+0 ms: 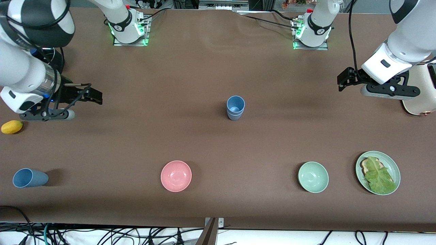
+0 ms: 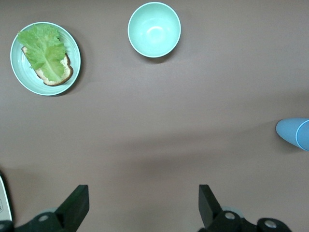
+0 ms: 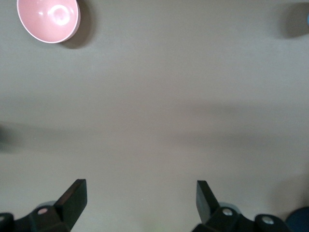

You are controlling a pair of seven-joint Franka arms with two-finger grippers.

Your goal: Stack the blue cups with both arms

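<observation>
Two blue cups (image 1: 235,108) stand nested and upright at the middle of the table; their edge shows in the left wrist view (image 2: 294,134). A third blue cup (image 1: 30,178) stands upright at the right arm's end, near the front edge. My right gripper (image 1: 93,96) is open and empty over bare table at the right arm's end, well apart from both. My left gripper (image 1: 345,80) is open and empty over bare table at the left arm's end. Both wrist views show spread fingers with only tablecloth between them: the left gripper (image 2: 144,203) and the right gripper (image 3: 141,200).
A pink bowl (image 1: 176,176) and a mint-green bowl (image 1: 313,177) sit near the front edge. A green plate (image 1: 391,165) holds bread and lettuce. A yellow fruit (image 1: 12,126) lies under the right arm. A cream appliance (image 1: 420,98) stands at the left arm's end.
</observation>
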